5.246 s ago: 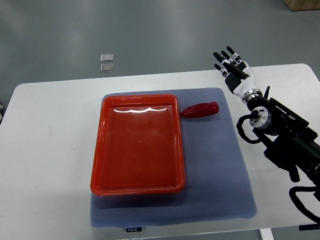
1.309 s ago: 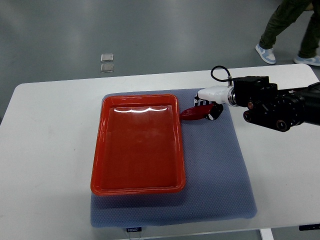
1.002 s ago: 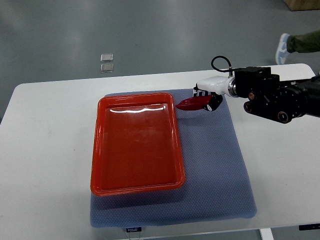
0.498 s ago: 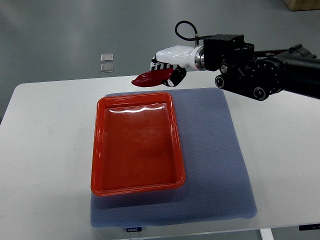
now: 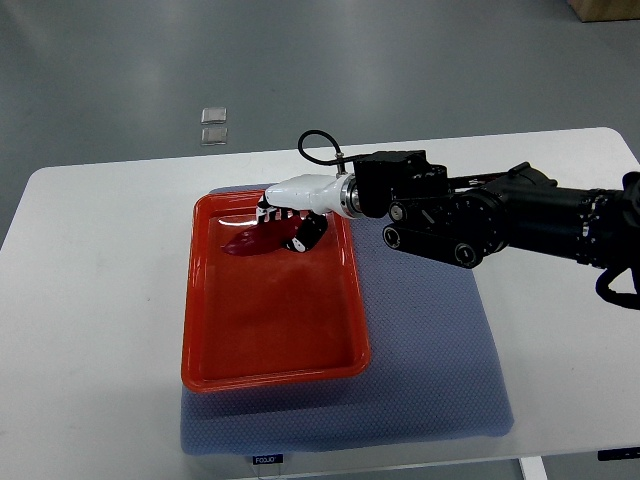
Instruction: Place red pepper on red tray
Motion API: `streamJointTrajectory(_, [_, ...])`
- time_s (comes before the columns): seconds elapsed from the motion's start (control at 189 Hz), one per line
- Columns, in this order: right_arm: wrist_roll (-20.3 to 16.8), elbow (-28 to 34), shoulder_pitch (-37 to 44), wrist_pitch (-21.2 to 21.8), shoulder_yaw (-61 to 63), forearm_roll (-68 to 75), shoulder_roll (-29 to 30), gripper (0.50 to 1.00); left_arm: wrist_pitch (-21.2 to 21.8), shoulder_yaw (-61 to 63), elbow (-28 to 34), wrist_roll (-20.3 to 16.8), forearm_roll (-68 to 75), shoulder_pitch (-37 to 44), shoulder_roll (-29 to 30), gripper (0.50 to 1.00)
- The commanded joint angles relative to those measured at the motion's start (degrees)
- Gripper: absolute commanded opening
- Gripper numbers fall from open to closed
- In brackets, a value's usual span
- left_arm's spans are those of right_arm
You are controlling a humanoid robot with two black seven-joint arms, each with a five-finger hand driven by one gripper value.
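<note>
One hand: your white right hand (image 5: 291, 205) clamps the glossy red pepper (image 5: 252, 241).
Risk: releasing high over the red plastic tray (image 5: 270, 372), it may bounce out.

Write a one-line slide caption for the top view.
Right hand holds the red pepper over the far end of the red tray on a blue mat.

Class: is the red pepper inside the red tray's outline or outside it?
Inside: the red pepper, gripped by the right robot hand, lies within the red tray rim.
</note>
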Motion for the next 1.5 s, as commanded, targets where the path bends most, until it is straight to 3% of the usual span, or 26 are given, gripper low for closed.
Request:
streamJointTrajectory(0.0, [-0.24, -1.17, -1.5, -0.18, -0.11, -0.29, 0.01, 0.572, 0.0, 0.0, 0.0, -0.01, 0.0, -0.07, 0.0, 1.0])
streamJointTrajectory(0.154, [-0.32, -1.61, -1.94, -0.35, -0.11, -0.55, 0.01, 0.603, 0.0, 0.0, 0.09, -0.01, 0.0, 0.02, 0.0, 1.0])
streamJointTrajectory(0.344, [-0.24, -1.61, -1.85, -0.62, 0.07, -0.2, 0.01, 0.782, 0.0, 0.0, 0.09, -0.01, 0.0, -0.07, 0.0, 1.0])
streamJointTrajectory(0.583, [-0.24, -1.53, -1.5, -0.44, 0.42, 0.06, 0.01, 0.827, 0.0, 0.0, 0.09, -0.01, 0.0, -0.07, 0.0, 1.0])
streamJointTrajectory(0.662, [0.38, -1.61, -1.33, -0.79, 0.68, 0.59, 0.01, 0.903, 0.0, 0.0, 0.09, -0.01, 0.0, -0.07, 0.0, 1.0])
streamJointTrajectory(0.911, [2.84, -1.61, -2.12, -0.44, 14.74, 2.35, 0.01, 0.913, 0.0, 0.0, 0.09, -0.01, 0.0, 0.02, 0.0, 1.0])
streamJointTrajectory(1.494, [2.93, -4.43, -18.46, -0.44, 53.85, 24.67, -0.25, 0.913, 0.0, -0.09, 0.09, -0.01, 0.0, 0.02, 0.0, 1.0])
